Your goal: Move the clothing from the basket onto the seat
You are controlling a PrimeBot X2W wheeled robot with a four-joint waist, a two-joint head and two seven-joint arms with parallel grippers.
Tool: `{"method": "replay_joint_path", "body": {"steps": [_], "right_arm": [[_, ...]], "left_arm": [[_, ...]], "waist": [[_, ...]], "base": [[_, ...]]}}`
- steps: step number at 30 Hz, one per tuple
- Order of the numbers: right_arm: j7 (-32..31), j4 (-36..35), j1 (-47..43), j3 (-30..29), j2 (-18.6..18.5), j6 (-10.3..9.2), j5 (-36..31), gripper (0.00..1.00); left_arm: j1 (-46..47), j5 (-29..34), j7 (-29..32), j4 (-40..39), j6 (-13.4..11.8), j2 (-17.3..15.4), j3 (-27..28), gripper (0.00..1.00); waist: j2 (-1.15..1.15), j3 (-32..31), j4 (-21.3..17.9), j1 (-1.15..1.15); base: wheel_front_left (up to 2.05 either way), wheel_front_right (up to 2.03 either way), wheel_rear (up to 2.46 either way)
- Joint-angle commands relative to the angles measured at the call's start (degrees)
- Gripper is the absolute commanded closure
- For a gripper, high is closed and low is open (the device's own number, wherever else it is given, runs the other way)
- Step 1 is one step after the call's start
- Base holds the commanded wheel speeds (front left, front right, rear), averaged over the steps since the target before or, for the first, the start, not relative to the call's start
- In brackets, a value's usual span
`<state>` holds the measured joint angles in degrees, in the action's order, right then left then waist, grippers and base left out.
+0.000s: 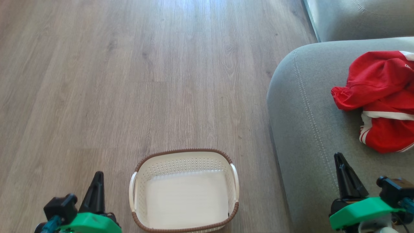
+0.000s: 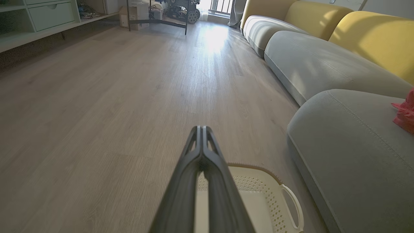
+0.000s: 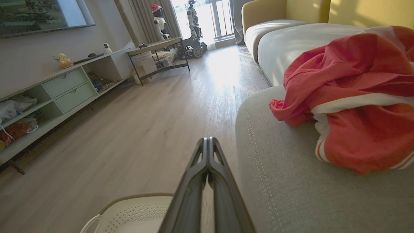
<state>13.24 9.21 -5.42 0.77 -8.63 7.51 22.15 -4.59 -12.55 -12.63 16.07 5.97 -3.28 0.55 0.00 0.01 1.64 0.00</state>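
Wood floor [image 1: 161,81]; cream perforated plastic basket [image 1: 182,151] bottom centre; red striped clothing [image 1: 385,97] on grey fabric seat [image 1: 307,129], right. My left claw [image 1: 98,176], right claw [image 1: 338,158] pinched closed.

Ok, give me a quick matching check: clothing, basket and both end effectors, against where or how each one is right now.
Column one:
1. clothing
2. basket
3. left end effector
4. right end effector

Column two:
A. empty, standing on the wood floor
B. shut, left of the basket in the head view
C. heaped on the grey seat
D. shut, seen against the seat in the head view

Pairs: 1-C, 2-A, 3-B, 4-D.
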Motion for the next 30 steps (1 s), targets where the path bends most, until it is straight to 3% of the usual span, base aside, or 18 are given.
{"method": "replay_joint_path", "body": {"steps": [1, 30], "right_arm": [[-0.40, -1.70, 2.05, -0.36, 0.04, 0.00, 1.76, 1.00], [-4.60, -0.13, 4.34, -1.44, 0.99, -0.01, 18.79, 1.00]], "left_arm": [[2.67, -1.91, 0.27, -1.89, 0.05, -0.27, 0.61, 1.00], [4.49, -20.76, 4.68, -2.08, 0.41, -0.10, 1.75, 1.00]], "waist": [[0.00, 0.00, -0.02, 0.00], [0.00, 0.04, -0.41, 0.00]], "base": [[0.00, 0.00, 0.00], [0.00, 0.00, 0.00]]}}
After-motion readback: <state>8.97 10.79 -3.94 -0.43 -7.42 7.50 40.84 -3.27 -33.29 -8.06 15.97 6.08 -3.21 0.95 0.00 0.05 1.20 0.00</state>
